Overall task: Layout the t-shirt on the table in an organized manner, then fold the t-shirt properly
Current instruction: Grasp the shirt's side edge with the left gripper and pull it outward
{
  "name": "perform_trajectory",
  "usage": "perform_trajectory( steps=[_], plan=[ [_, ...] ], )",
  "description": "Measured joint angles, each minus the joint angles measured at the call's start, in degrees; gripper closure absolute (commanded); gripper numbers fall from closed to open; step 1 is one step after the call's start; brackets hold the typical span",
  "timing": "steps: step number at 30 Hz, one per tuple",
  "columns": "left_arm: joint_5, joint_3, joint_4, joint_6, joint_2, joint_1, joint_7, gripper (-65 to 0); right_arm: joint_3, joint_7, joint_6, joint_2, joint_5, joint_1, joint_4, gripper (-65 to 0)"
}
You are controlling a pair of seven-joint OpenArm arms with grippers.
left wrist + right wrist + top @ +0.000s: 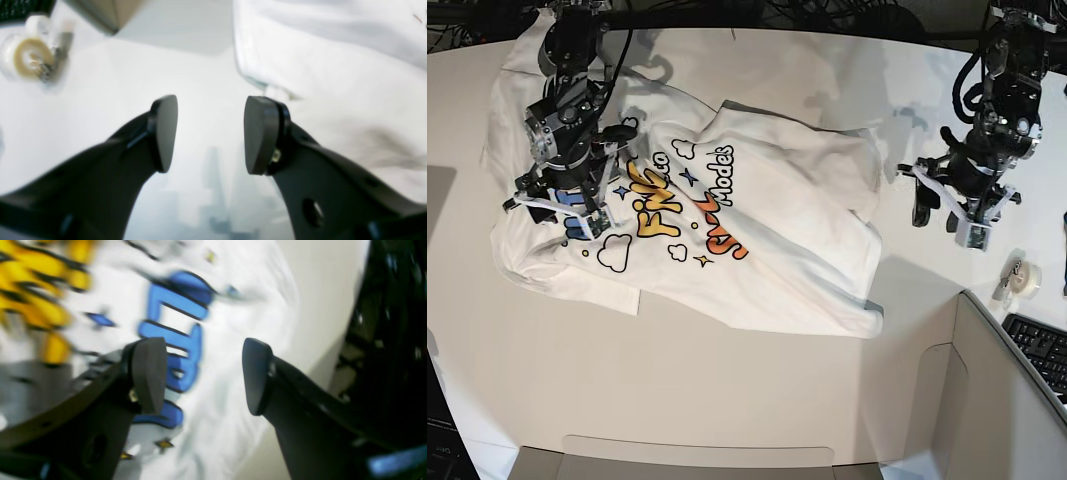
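The white t-shirt (757, 230) lies print side up on the white table (727, 420), rumpled, with a fold running across its right half. My right gripper (562, 205) hangs open over the shirt's left part. In the right wrist view its jaws (203, 373) stand apart above the blue letters (180, 340) with nothing between them. My left gripper (947, 218) is over bare table just right of the shirt. In the left wrist view it (210, 133) is open and empty, with the t-shirt (333, 50) beside its right finger.
A roll of tape (1019, 275) sits on the table at the right, also seen in the left wrist view (30, 58). A grey partition panel (987, 400) and a black keyboard (1042, 350) fill the lower right corner. Cables run along the far edge.
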Motion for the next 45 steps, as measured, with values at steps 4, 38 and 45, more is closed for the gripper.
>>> perform_trajectory(
  steps=[4, 38, 45],
  plan=[
    [-9.25, -3.26, -0.31, -0.07, 0.17, -0.46, 6.91, -31.3, 1.70, 0.24, 0.00, 2.58, -0.22, 0.98, -7.48, -35.6],
    [-12.63, -3.54, -18.18, -9.77, 13.70, -3.69, 10.86, -31.4, 1.27, 12.37, -2.01, 5.40, -1.55, 2.05, -19.58, -35.6],
    [-13.05, -3.54, -22.08, -10.01, 14.12, -6.16, 10.75, -30.2, 1.27, 13.75, -2.64, 5.40, -1.75, 1.40, -19.58, -35.6]
  ],
)
